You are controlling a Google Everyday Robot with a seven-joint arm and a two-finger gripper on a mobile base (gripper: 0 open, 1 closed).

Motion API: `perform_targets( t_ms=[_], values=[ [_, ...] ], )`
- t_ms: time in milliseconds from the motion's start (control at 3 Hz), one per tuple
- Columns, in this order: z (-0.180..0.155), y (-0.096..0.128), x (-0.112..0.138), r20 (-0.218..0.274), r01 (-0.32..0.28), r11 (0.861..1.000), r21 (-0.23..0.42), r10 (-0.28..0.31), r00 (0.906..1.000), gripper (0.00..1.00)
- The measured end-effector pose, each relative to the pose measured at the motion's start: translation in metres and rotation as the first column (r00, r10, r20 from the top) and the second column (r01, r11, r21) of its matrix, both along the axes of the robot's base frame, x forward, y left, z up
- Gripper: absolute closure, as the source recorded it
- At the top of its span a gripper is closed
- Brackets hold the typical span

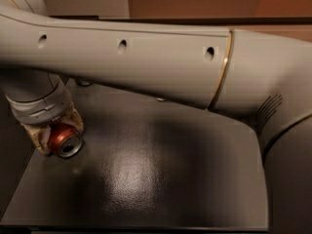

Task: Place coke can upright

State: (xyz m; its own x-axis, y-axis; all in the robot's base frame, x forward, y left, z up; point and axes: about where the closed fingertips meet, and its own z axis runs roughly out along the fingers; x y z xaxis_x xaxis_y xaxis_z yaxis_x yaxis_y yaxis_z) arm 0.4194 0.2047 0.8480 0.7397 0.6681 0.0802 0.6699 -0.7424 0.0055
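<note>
The coke can (64, 140) is a small red can with a silver end. It lies on its side at the left of the dark table (161, 179), its silver end facing the camera. My gripper (54, 133) comes down from the wrist right over it. Its pale fingers (74, 122) sit on both sides of the can and are shut on it. The back of the can is hidden by the gripper.
My grey arm (146, 62) spans the whole upper view and hides the back of the table. The table's front edge (136, 225) runs along the bottom. A dark wall lies to the left of the can.
</note>
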Motion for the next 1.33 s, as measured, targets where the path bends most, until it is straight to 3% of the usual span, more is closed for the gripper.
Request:
perform_targets(
  t_ms=[333, 667, 1000, 1333],
  values=[
    [0.023, 0.005, -0.01, 0.004, 0.085, 0.993, 0.085, -0.085, 0.9963, 1.0],
    [0.039, 0.008, -0.017, 0.002, 0.144, 0.98, 0.136, -0.146, 0.9893, 1.0],
    [0.045, 0.011, -0.029, -0.029, 0.271, 0.942, 0.196, -0.27, 0.9623, 1.0],
    [0.041, 0.009, -0.033, -0.096, 0.458, 0.857, 0.236, -0.448, 0.8889, 1.0]
  ],
)
